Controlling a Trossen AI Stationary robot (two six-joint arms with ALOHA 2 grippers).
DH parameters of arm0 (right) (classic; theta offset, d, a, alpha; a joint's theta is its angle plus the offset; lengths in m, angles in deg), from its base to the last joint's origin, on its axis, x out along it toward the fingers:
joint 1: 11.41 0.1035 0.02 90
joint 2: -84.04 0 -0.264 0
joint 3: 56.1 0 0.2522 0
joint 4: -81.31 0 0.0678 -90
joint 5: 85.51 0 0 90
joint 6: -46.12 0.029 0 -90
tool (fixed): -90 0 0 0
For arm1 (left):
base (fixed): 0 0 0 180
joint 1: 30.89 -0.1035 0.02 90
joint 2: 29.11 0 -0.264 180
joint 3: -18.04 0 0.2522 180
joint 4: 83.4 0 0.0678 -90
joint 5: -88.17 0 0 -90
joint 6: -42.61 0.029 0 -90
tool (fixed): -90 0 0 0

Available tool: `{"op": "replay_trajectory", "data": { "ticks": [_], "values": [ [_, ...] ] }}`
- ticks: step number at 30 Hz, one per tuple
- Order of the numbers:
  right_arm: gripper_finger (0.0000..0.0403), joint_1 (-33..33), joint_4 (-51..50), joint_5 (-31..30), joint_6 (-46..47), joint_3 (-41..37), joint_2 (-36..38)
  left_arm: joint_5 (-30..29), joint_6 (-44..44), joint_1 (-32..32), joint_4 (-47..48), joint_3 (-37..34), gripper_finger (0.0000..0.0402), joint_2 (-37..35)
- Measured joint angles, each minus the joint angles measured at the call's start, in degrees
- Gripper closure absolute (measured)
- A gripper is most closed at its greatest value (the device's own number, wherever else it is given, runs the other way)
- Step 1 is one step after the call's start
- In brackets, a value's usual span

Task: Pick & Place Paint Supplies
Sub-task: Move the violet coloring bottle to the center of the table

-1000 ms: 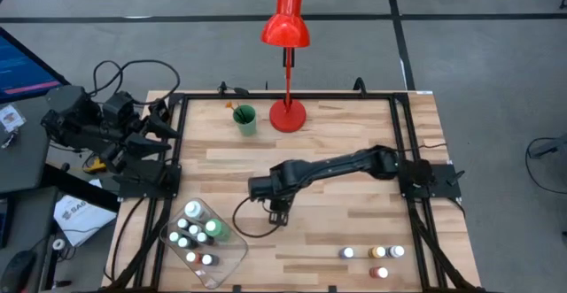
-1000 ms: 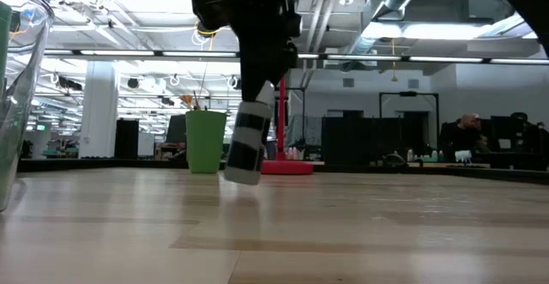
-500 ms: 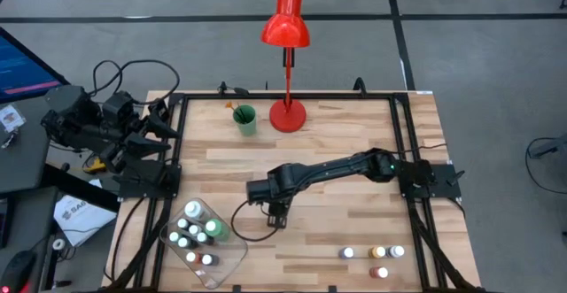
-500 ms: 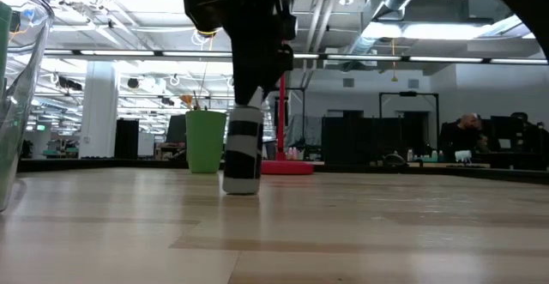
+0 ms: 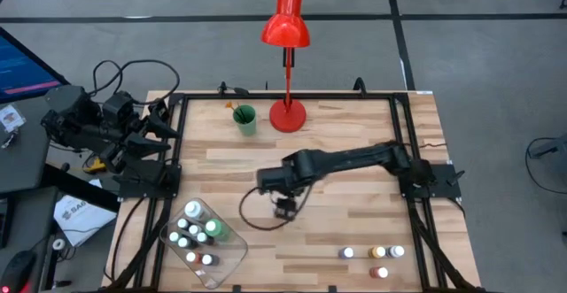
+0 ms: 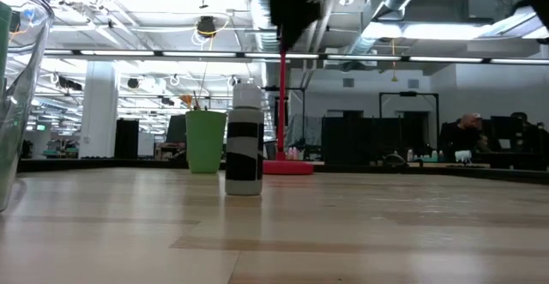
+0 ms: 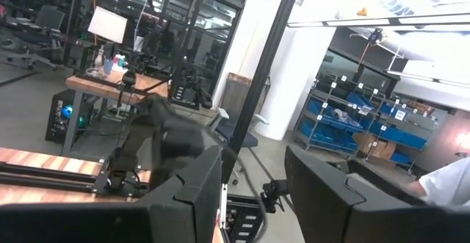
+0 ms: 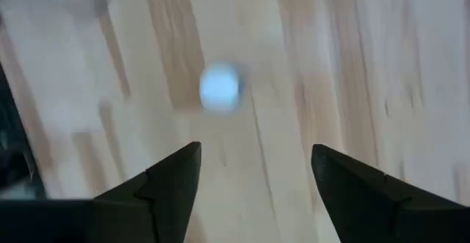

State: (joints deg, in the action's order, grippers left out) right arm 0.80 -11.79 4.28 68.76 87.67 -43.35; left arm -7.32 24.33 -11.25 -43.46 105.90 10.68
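a pale wooden table (image 5: 354, 134) fills the high view, with a red lamp (image 5: 286, 27) and a green cup (image 5: 244, 119) at its far edge and an open workshop hall behind it in the low view. a clear plastic tray (image 5: 232, 259) at the near left corner holds a cluster of white-capped paint bottles (image 5: 197, 233), and a few more bottles (image 5: 373, 253) stand in a group near the right near edge.

one bottle (image 6: 244, 139) stands upright and alone mid-table, black and white banded, its long axis vertical, nothing touching it. the right gripper (image 8: 255, 178) hangs just above it, fingers (image 8: 172, 177) spread apart and empty, and the white cap (image 8: 219, 88) shows a little ahead of the fingers. in the high view that gripper (image 5: 283, 208) is mid-table, between the tray and the loose group.

the left gripper (image 7: 253, 191) is folded back off the table's far left side, well away; whether its fingers grip anything i cannot tell. the right arm is plainly the nearer one to the standing bottle, which lies straight below it.
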Motion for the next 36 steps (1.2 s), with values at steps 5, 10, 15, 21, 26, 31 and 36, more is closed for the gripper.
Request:
{"op": "replay_trajectory", "data": {
  "ticks": [5, 10, 15, 21, 26, 31, 36],
  "values": [
    [0.0148, 6.26, -10.41, -0.23, 9.29, -0.97, 3.67, 0.01, 0.0, 0.01, 0.0, 0.0, 0.0261, 0.0],
    [0.0148, 15.57, -9.84, -0.11, 18.83, -0.97, 3.75, 0.01, 0.0, 0.0, 0.01, 0.0, 0.0261, 0.0],
    [0.0148, 23.41, -10.55, 1.69, 27.32, -1.02, 1.77, 0.01, 0.02, 0.02, 0.16, 0.0, 0.0261, 0.0],
    [0.0148, 26.5, -10.7, -0.01, 32.51, -1.02, 1.5, 0.01, 0.01, 0.0, 0.33, 0.0, 0.0261, 0.0],
    [0.0148, 28.14, -10.34, -3.53, 32.52, -3.74, 2.54, 0.01, 0.2, 0.0, 0.43, 0.0, 0.0261, 0.0],
    [0.0148, 29.48, -10.27, -2.4, 34.39, -16.7, 9.72, -0.01, 1.82, 0.02, 0.44, 0.0, 0.0261, 0.0],
    [0.0148, 30.83, 0.62, -2.68, 40.53, -31.22, 20.51, -0.01, 1.79, 0.0, 0.45, 0.0, 0.0261, 0.0]
  ]
}}
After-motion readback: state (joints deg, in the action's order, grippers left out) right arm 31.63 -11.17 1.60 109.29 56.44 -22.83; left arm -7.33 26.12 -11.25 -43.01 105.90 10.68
